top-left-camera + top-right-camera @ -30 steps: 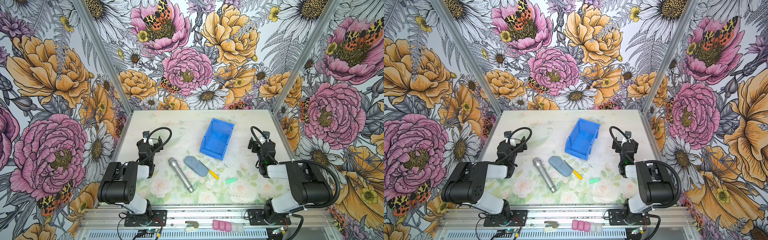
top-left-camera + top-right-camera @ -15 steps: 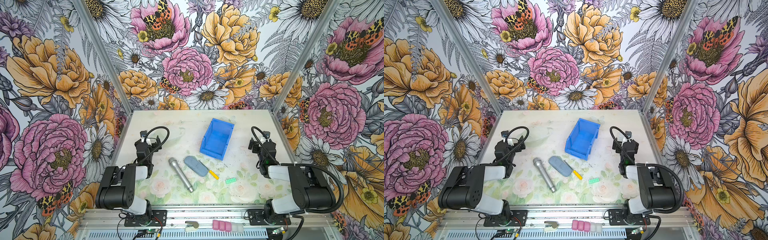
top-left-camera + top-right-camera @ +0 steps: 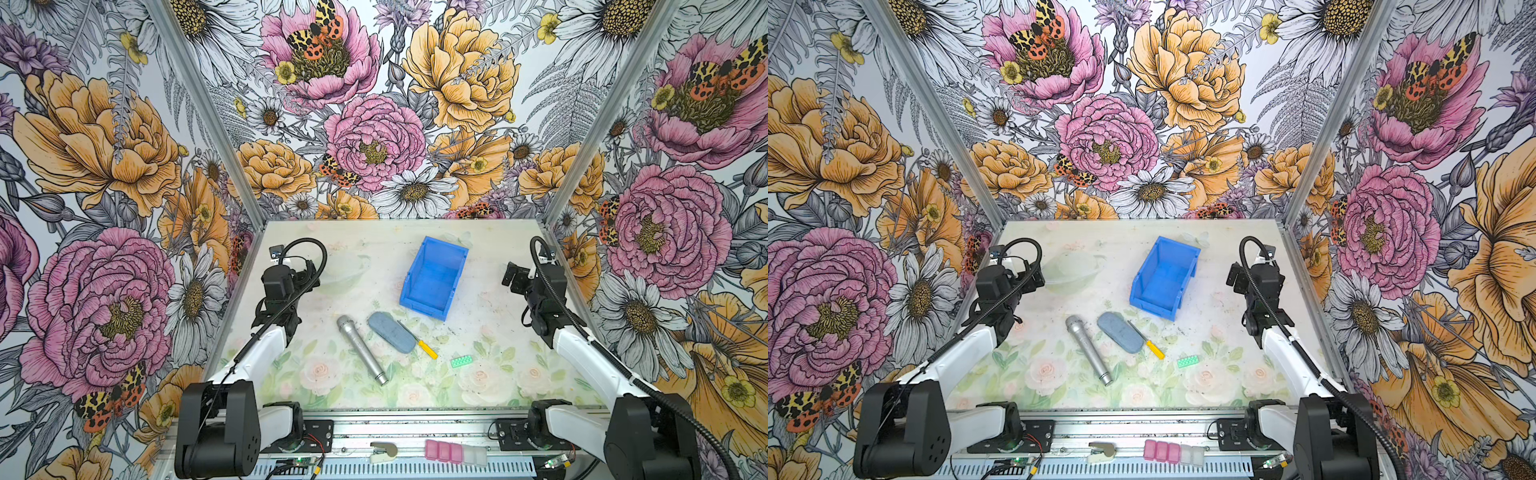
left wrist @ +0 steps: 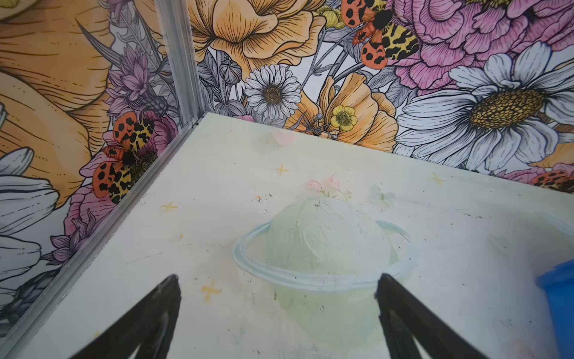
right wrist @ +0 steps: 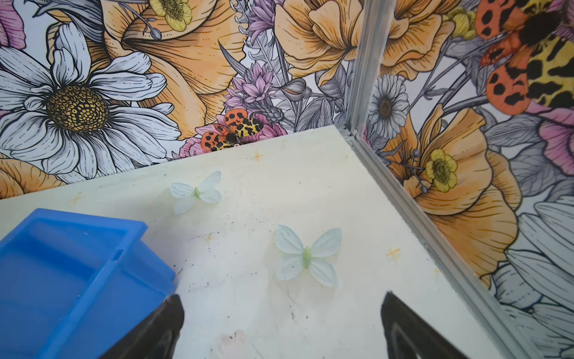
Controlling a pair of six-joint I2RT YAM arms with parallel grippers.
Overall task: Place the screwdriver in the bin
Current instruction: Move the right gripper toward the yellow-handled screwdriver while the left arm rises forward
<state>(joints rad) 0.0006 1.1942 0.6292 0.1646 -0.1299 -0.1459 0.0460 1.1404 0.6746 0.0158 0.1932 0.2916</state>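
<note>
The screwdriver (image 3: 427,349) (image 3: 1156,350) lies flat near the table's middle. Its yellow handle points to the front right and its thin shaft runs along the edge of a grey-blue oval case. The blue bin (image 3: 424,308) (image 3: 1152,306) stands just behind it and shows nothing inside. My left gripper (image 3: 309,272) (image 3: 1036,276) (image 4: 278,276) hangs open over the left side, far from the screwdriver. My right gripper (image 3: 512,276) (image 3: 1234,279) (image 5: 282,295) is open too, just right of the bin (image 5: 62,273), with nothing between its fingers.
A long silver microphone (image 3: 361,350) lies left of the oval case (image 3: 391,332). A small green block (image 3: 461,361) sits right of the screwdriver. Flowered walls close in the back and both sides. Pink and white pieces (image 3: 455,451) rest on the front rail.
Both arms have risen and reached a little further toward the back wall. Both grippers stay open. The screwdriver, bin and other objects have not moved.
</note>
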